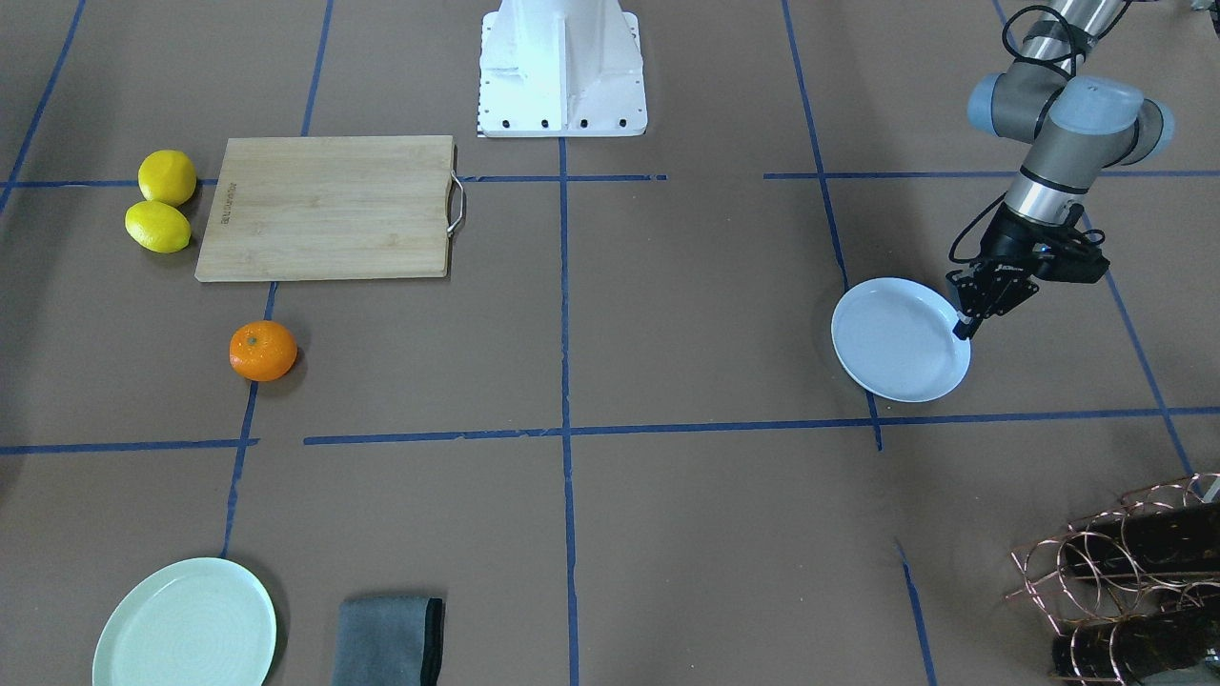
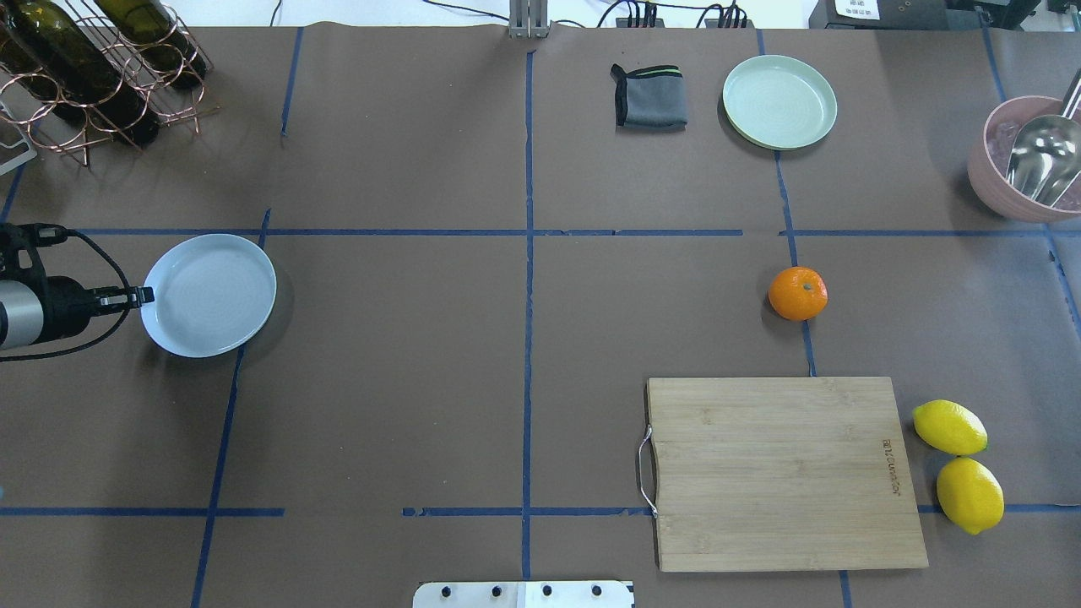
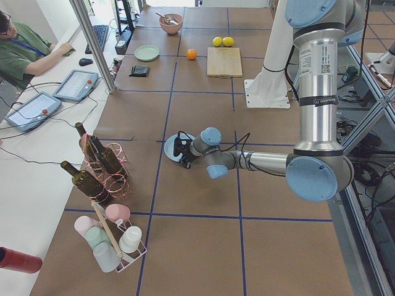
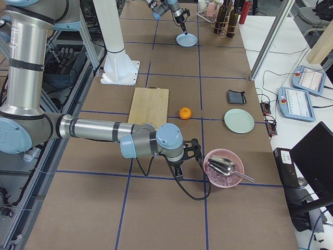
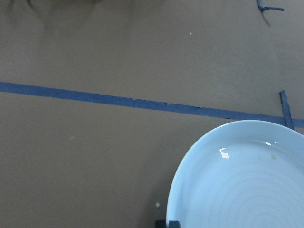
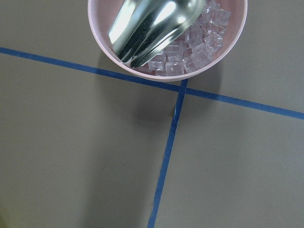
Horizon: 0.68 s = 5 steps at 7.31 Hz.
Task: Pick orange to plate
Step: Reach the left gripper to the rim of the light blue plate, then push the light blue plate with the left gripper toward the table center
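The orange [image 2: 797,293] lies alone on the brown table, right of centre in the overhead view and just beyond the cutting board; it also shows as the orange [image 1: 263,351] in the front view. The pale bluish-white plate [image 2: 211,295] sits far to the left. My left gripper [image 2: 145,295] is shut on the plate's near-left rim, and the plate [image 1: 896,343] looks slightly tipped. The left wrist view shows the plate [image 5: 247,185] at lower right. My right gripper [image 4: 178,167] hangs beside a pink bowl, far from the orange; it is open.
A wooden cutting board [image 2: 781,473] lies near the robot, with two lemons [image 2: 950,428] beside it. A mint-green plate [image 2: 779,101] and a grey cloth [image 2: 649,97] sit at the far edge. A pink bowl [image 2: 1026,160] holds ice and a scoop. A wine rack [image 2: 93,67] stands far left.
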### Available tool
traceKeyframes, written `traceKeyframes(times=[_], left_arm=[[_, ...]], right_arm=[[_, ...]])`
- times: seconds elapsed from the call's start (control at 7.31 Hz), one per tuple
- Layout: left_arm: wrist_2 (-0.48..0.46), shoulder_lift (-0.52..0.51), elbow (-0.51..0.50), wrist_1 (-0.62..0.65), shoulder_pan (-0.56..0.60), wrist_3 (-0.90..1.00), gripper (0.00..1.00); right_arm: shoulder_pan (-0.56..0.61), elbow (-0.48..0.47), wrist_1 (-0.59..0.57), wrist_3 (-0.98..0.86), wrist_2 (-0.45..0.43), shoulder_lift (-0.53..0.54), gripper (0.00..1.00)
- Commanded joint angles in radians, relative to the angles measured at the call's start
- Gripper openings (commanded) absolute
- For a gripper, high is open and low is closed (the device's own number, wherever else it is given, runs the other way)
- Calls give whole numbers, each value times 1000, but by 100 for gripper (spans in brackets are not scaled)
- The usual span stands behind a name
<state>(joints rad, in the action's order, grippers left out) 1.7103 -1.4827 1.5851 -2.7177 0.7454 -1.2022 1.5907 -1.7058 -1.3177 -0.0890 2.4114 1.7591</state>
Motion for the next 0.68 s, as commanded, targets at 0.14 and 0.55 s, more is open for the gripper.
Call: traceKeyframes(times=[0.14,0.55], left_arm=[[5,-89,99,42,0,-5,0],[2,-414,76,331,-9,-7,0]], right_arm=[[0,0,0,0,0,-4,100],[0,0,0,0,0,-6,100]])
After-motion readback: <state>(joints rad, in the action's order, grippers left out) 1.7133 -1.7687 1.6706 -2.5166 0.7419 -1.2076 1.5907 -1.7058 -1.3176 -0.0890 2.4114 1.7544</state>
